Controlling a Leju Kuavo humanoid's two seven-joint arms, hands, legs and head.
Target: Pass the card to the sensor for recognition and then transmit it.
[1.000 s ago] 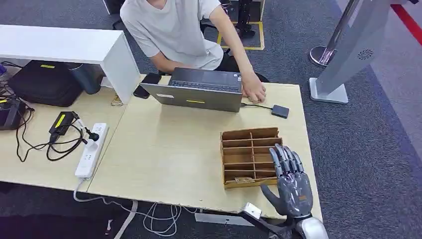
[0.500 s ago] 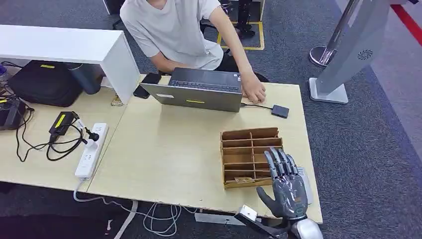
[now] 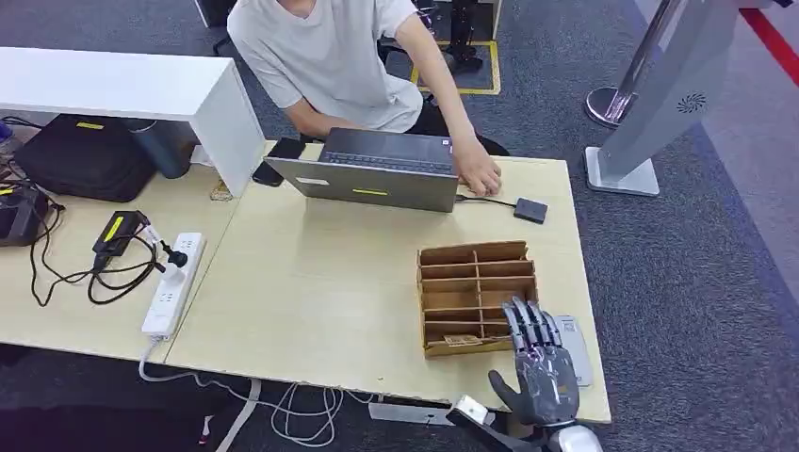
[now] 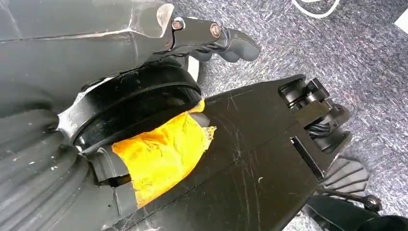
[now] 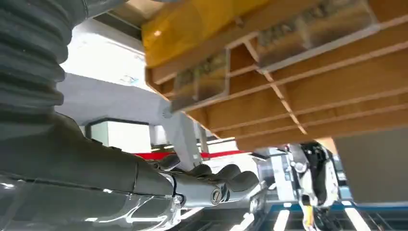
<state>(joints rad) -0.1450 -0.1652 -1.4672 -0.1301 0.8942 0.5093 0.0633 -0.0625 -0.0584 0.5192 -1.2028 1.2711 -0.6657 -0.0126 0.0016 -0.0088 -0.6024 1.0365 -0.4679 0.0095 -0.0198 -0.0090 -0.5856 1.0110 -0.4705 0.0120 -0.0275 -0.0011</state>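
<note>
A wooden divided box (image 3: pixel 476 294) stands near the table's front right; its nearest slot holds a card (image 3: pixel 459 339). My right hand (image 3: pixel 539 363) hovers at the box's near right corner, fingers stretched out and apart, holding nothing. A pale flat card (image 3: pixel 574 347) lies on the table just right of that hand. The small black sensor (image 3: pixel 530 210) sits far back, wired to the laptop (image 3: pixel 377 169). The right wrist view shows the box (image 5: pixel 308 96) close up, cards (image 5: pixel 199 77) in its slots, and my fingers (image 5: pixel 216 185) free. My left hand (image 4: pixel 211 36) hangs above the floor, holding nothing.
A person in a white shirt (image 3: pixel 325 56) sits behind the laptop, one hand (image 3: pixel 479 172) resting by the sensor cable. A power strip (image 3: pixel 174 282), cables and a black bag (image 3: pixel 89 155) lie on the left table. A grey stand (image 3: pixel 660 94) rises at the right.
My right hand has drawn back toward me and lower, its fingertips sliding along the box's right edge to its near right corner. The pale card beside it has come into sight.
</note>
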